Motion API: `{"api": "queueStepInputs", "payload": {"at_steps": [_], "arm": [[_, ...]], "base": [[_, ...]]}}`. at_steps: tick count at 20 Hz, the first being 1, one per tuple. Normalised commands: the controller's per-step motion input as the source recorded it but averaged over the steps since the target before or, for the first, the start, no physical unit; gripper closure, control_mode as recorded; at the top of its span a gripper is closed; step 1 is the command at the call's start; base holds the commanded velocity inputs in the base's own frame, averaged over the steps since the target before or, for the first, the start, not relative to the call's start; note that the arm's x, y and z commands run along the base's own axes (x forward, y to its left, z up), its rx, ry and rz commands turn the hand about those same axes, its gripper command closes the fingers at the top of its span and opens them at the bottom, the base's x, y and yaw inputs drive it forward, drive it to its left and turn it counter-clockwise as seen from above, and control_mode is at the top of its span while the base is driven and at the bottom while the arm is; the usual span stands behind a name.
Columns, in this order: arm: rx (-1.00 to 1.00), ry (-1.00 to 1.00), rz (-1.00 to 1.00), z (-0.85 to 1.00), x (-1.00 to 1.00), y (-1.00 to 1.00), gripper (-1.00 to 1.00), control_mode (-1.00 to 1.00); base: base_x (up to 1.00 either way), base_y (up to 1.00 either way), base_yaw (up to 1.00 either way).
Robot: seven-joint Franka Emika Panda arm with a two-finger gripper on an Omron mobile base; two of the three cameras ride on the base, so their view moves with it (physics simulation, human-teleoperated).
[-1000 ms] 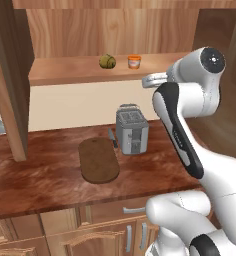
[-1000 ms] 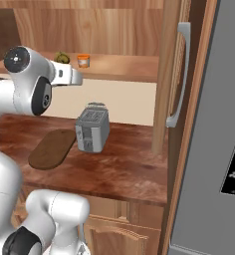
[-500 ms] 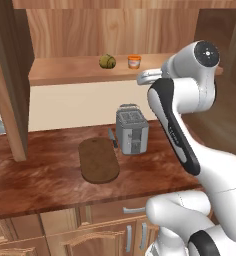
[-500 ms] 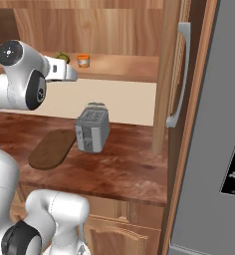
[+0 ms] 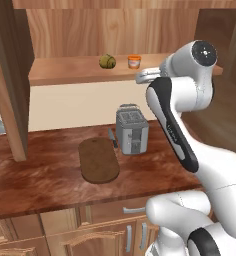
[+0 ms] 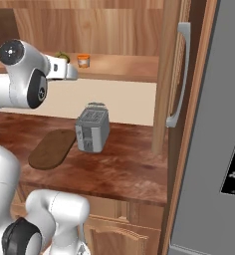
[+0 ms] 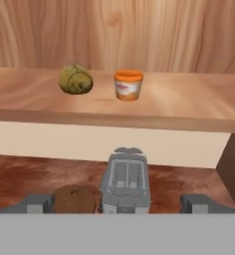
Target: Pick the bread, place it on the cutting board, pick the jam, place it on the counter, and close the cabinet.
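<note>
The bread (image 7: 75,79), an olive-yellow lumpy ball, rests on the open cabinet's shelf (image 7: 189,107) with the orange jam (image 7: 128,85) jar just right of it. Both show again in the base views: bread (image 5: 107,61), jam (image 5: 134,61), jam (image 6: 82,61). My gripper (image 5: 140,76) hovers in front of the shelf edge, short of the jam and slightly lower, and stands open with nothing between its fingertips (image 7: 38,204). The dark oval cutting board (image 5: 98,160) lies on the reddish counter (image 5: 35,180), left of the toaster. The cabinet door (image 6: 169,74) stands open.
A silver toaster (image 5: 132,132) stands on the counter right under the gripper, a knife (image 5: 112,139) beside it. The cabinet's left door (image 5: 10,75) hangs open at the left. A grey fridge (image 6: 219,124) bounds the right side. Drawers and doors (image 5: 105,235) sit below the counter.
The arm has lifted a little and the hand has edged slightly closer to the shelf. Bread, jam, board and doors have not moved.
</note>
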Motion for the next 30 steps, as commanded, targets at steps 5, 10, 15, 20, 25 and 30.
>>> {"api": "queueStepInputs", "payload": {"at_steps": [5, 10, 15, 20, 25, 30], "arm": [[0.00, 0.00, 0.00, 0.00, 0.23, 0.00, -1.00, -1.00], [0.00, 0.00, 0.00, 0.00, 0.34, 0.00, -1.00, -1.00], [0.00, 0.00, 0.00, 0.00, 0.31, 0.00, -1.00, -1.00], [0.00, 0.00, 0.00, 0.00, 0.35, 0.00, -1.00, -1.00], [0.00, 0.00, 0.00, 0.00, 0.31, -0.02, -1.00, -1.00], [0.00, 0.00, 0.00, 0.00, 0.30, -0.01, -1.00, -1.00]], "base": [[0.00, 0.00, 0.00], [0.00, 0.00, 0.00], [0.00, 0.00, 0.00], [0.00, 0.00, 0.00], [0.00, 0.00, 0.00], [0.00, 0.00, 0.00]]}}
